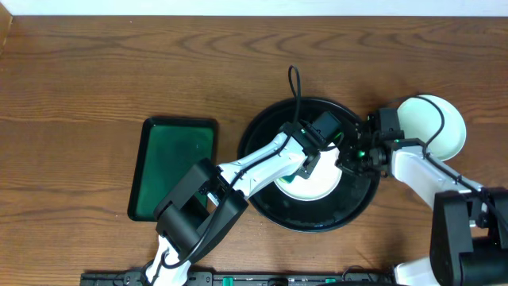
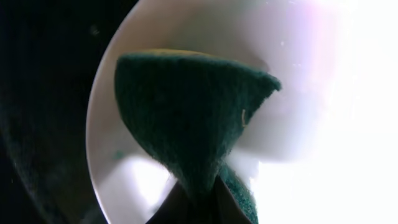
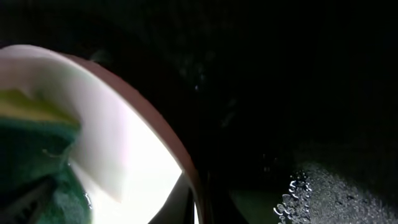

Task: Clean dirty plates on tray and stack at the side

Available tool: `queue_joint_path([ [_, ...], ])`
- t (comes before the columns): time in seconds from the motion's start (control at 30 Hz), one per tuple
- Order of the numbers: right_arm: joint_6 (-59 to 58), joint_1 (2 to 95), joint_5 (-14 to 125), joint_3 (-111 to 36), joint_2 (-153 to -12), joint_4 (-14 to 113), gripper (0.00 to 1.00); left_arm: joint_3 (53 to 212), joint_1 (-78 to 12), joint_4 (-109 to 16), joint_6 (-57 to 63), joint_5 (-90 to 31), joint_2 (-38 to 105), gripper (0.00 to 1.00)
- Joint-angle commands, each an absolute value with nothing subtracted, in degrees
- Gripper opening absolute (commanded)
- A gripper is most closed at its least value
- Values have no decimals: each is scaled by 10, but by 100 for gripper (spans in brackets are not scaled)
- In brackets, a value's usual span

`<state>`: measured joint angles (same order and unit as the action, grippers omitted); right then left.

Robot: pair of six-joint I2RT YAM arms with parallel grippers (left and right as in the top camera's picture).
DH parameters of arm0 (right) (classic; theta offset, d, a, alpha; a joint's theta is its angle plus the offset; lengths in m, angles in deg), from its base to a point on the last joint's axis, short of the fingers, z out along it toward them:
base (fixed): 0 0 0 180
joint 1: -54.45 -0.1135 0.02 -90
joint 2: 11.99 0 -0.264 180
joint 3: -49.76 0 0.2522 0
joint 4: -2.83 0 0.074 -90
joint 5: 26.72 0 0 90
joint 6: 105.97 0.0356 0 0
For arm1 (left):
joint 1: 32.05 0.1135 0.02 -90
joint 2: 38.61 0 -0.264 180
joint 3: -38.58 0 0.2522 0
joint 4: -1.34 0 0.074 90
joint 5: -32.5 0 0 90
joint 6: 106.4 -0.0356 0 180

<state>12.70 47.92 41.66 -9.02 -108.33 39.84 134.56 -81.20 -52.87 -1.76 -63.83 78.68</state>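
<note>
One plate [image 1: 321, 189] lies in the middle of the black tray [image 1: 357, 202] at centre right, under the left tool [image 2: 194, 208], which is clamped on a dark green sponge [image 2: 186, 118] pressed to the plate's white face. I judge the wiping unfinished. At least one clean-looking plate [image 1: 440, 131] already sits off the tray at the upper right of the counter [image 1: 119, 71]; how many are stacked there I cannot tell. The right tool [image 1: 349, 157] is closed at the tray plate's right rim, crowding the path to that stack, while a green rectangular tray [image 1: 175, 167] lies well apart at left.
</note>
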Motion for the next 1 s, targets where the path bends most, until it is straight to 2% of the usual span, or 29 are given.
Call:
queue_joint_path([
  [0.0, 142, 468, 388, -61, -1151, 377, 1, 1334, -826, -529, -8, -579, 815, 7],
  [0.27, 149, 465, 388, -61, -1150, 382, 1, 1340, -825, -520, -9, -564, 815, 7],
  [0.43, 149, 465, 388, -61, -1150, 387, 1, 1344, -821, -436, -8, -389, 815, 7],
  [0.57, 148, 465, 388, -61, -1150, 392, 1, 1344, -821, -405, 4, -351, 815, 7],
  [0.77, 148, 465, 388, -61, -1150, 403, 1, 1344, -801, -423, 5, -446, 815, 7],
  [0.97, 148, 465, 391, -61, -1150, 414, 1, 1344, -732, -474, 26, -542, 815, 7],
])
